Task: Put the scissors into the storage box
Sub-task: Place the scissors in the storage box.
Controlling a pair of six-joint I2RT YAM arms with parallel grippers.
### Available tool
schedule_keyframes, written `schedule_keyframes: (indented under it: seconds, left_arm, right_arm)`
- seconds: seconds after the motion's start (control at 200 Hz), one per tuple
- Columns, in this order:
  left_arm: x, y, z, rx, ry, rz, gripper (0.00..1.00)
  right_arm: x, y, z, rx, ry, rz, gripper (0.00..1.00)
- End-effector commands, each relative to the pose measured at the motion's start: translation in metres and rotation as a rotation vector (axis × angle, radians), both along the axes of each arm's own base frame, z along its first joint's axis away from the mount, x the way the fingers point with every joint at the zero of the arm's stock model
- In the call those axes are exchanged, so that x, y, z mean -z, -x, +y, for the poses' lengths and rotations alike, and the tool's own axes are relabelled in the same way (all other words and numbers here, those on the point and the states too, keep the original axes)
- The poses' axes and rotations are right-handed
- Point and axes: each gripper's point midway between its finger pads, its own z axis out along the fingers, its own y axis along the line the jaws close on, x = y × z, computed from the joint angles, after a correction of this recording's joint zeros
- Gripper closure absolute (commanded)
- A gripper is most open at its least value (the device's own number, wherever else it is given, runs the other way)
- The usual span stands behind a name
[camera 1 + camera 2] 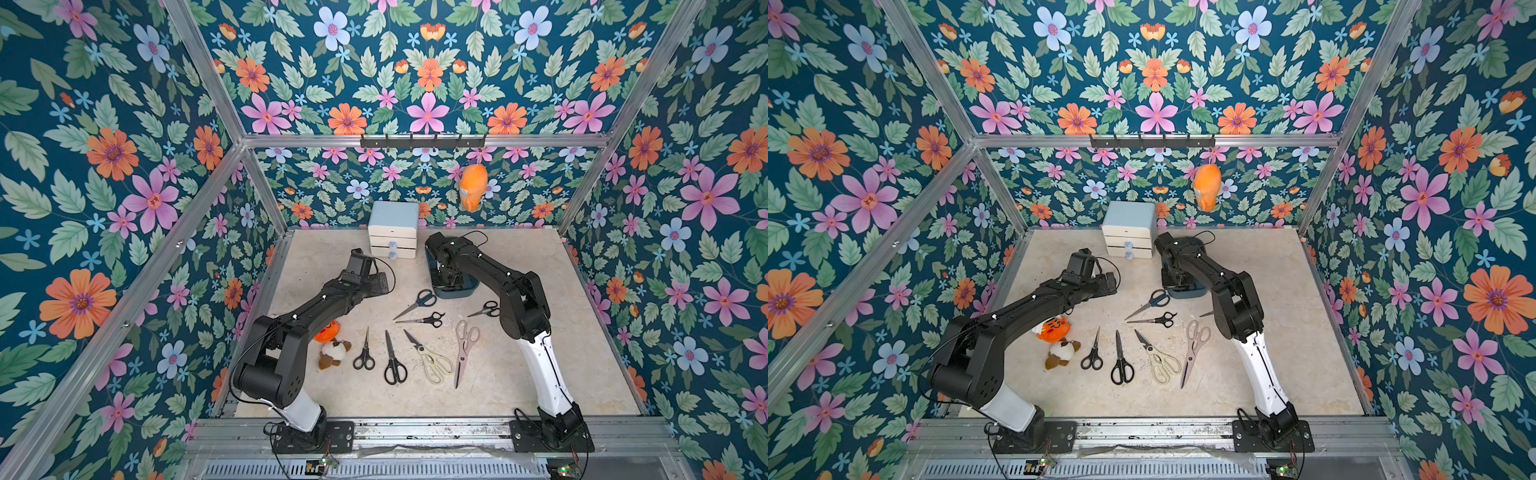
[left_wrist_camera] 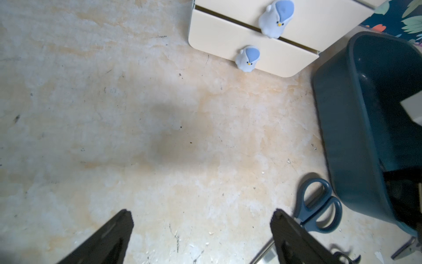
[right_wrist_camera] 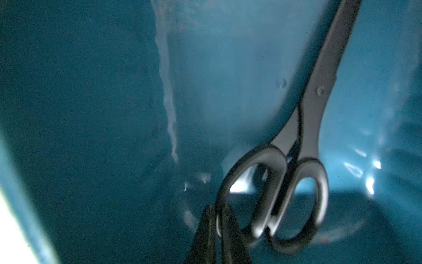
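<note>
The right gripper (image 3: pixel 217 209) is hanging inside the storage box (image 3: pixel 91 114) and is clamping one handle loop of a black-handled pair of scissors (image 3: pixel 303 137). The jaws are pinching the loop's thin rim, probably because it is offering a raised edge that flat blades do not. The blades are pointing along the box floor; whether they are touching it cannot be told. The box is sitting toward the far edge of the table (image 1: pixel 519 374), just beside the drawer cabinet (image 1: pixel 392 228). The left gripper (image 2: pixel 202 213) is hovering with jaws spread wide, holding nothing, near the dark-blue-handled scissors (image 2: pixel 317 205), probably staging the next pickup. Six further pairs (image 1: pixel 392 359) are lying mid-table
</note>
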Motion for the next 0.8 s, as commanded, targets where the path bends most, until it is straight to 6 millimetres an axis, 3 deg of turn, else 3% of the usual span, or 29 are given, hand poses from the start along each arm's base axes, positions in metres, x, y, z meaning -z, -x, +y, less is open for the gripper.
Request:
schedule_keyframes:
  seconds: [0.0,0.19,0.47,0.655,0.795]
  left_arm:
    - [-0.005,0.001,0.005,-0.025,-0.001,-0.024,0.01]
    - [-0.005,0.007,0.009,-0.03,-0.005,-0.024,0.01]
    - [-0.002,0.0,-0.001,-0.004,0.024,-0.02,0.01]
    - [0.003,-0.02,-0.022,0.047,0.064,-0.001,0.01]
    - [0.004,-0.034,-0.033,0.081,0.071,0.01,0.01]
  right_arm:
    - [0.0,-0.002,0.002,0.011,-0.008,-0.006,0.86]
    - [-0.018,-0.009,0.006,0.014,-0.031,-0.039,0.74]
    - [-0.079,-0.019,0.004,0.072,-0.1,-0.137,0.7]
    - [-0.104,-0.01,-0.033,0.194,-0.077,-0.153,0.7]
    - [-0.104,0.004,-0.071,0.354,-0.081,-0.133,0.72]
